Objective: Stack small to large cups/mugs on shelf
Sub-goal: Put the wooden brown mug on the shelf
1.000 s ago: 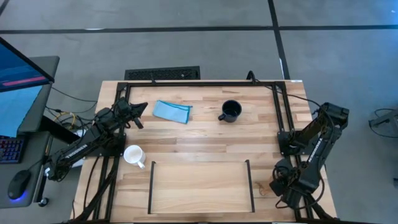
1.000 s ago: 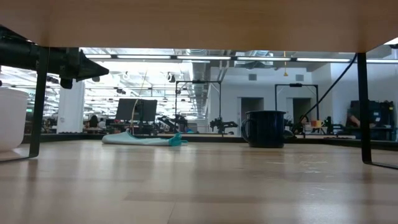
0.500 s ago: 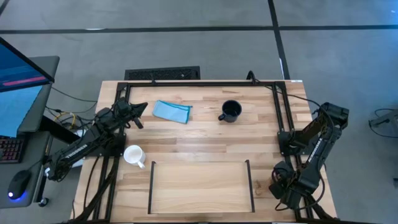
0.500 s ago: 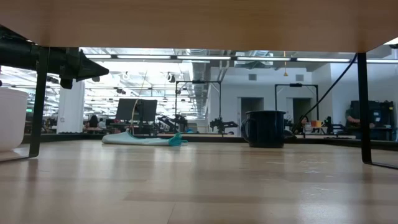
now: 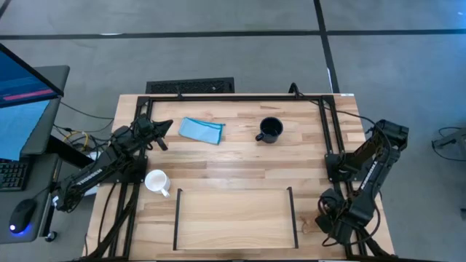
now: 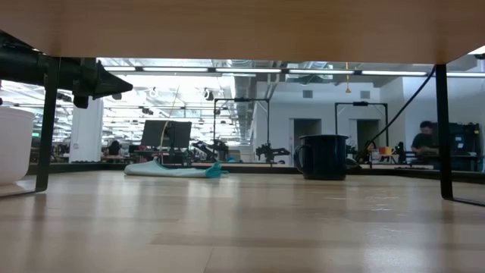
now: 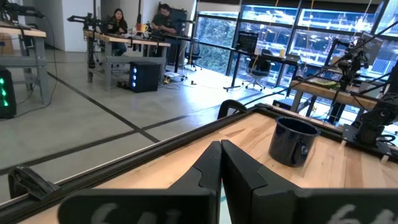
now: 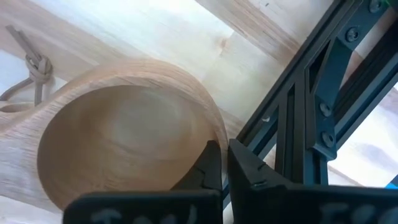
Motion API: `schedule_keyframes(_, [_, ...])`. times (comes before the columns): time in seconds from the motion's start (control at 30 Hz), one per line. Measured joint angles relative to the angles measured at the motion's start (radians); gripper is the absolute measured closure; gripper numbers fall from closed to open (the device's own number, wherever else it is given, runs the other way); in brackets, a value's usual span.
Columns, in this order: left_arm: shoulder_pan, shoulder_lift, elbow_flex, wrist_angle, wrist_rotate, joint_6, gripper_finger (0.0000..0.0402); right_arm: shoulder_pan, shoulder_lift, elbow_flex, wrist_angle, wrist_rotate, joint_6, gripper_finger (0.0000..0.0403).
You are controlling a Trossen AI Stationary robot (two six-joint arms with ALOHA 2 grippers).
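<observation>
While clamping: right gripper [image 8: 225, 163] closed on the wooden cup [image 8: 124, 143] rim
Left gripper [image 7: 221, 163]: shut, empty, idle by blue cloth [image 5: 202, 129]
Next: lift cup, carry onto shelf [image 5: 234, 218]

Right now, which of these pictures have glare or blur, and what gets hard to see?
Low view: bright ceiling lights wash out the room behind, so the dark mug reads nearly as a silhouette. Left wrist view: sunlit windows glare in the background. Right wrist view: the wooden cup fills the picture and is soft. High view: even light, no glare.
</observation>
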Motion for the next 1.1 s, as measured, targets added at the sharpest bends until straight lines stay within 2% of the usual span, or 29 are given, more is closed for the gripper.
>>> schedule_keyframes(0.2, [0.000,0.000,0.000,0.000,0.000,0.000,0.0401,-0.043,0.000,0.000,-0.003,-0.032,-0.084,0.0388])
schedule_keyframes(0.6, [0.000,0.000,0.000,-0.001,0.000,0.000,0.0401,-0.188,-0.012,0.000,-0.034,-0.046,-0.396,0.0388])
schedule_keyframes(0.83, [0.000,0.000,0.000,-0.001,0.000,0.000,0.0401,-0.208,-0.093,0.057,-0.164,0.048,-0.405,0.0388])
schedule_keyframes(1.1, [0.000,0.000,0.000,-0.002,0.000,0.000,0.0401,-0.217,-0.194,0.133,-0.359,0.056,-0.401,0.0388])
